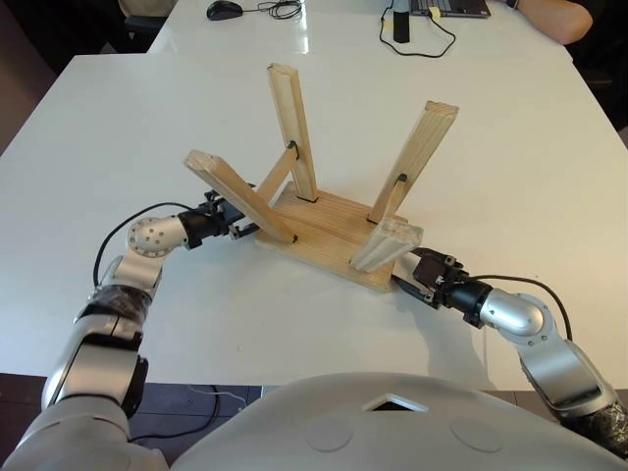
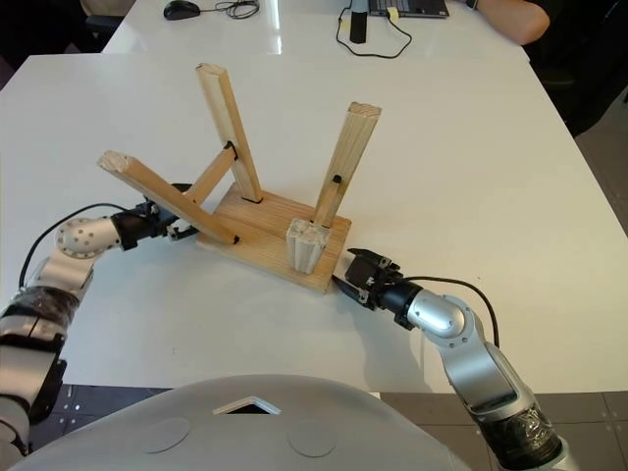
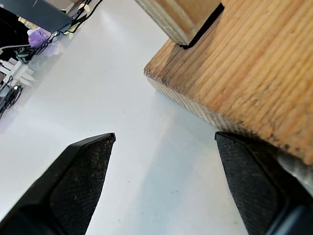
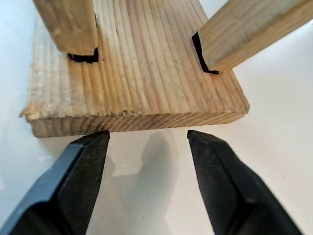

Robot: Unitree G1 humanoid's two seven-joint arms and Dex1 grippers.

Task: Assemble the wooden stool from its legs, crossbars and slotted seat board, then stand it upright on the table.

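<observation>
**Item 1: wooden stool, upside down.** The seat board [image 1: 329, 240] lies flat near the middle of the white bench [image 1: 510, 147]. Four legs stand in its slots, splayed outward:
- Far-left leg [image 1: 292, 128], tipped slightly toward 11 o'clock.
- Far-right leg [image 1: 417, 157], leaning toward 1 o'clock.
- Near-left leg [image 1: 235, 196], leaning steeply toward 10 o'clock.
- Near-right leg [image 1: 386, 245], foreshortened and leaning toward 1 o'clock.
- One crossbar [image 1: 277, 175] runs between the near-left and far-left legs.

**Item 2: left claw [image 1: 245, 230].** It sits at 9 o'clock of the seat board, low over the bench under the near-left leg. The claw is released and holds nothing. The left wrist view shows bare bench between its fingers [image 3: 83, 181], with the near finger just beside the board's edge.

**Item 3: right claw [image 2: 345, 285].** It sits at 4 o'clock of the seat board, facing the board's near-right end. The claw is released, with its fingers [image 4: 83, 176] spread and just short of the board's end grain.

**Item 4: second surface at 12 o'clock.** On it are a mouse [image 1: 225, 10], a cable [image 1: 432, 34] and a laptop [image 1: 451, 7].
</observation>
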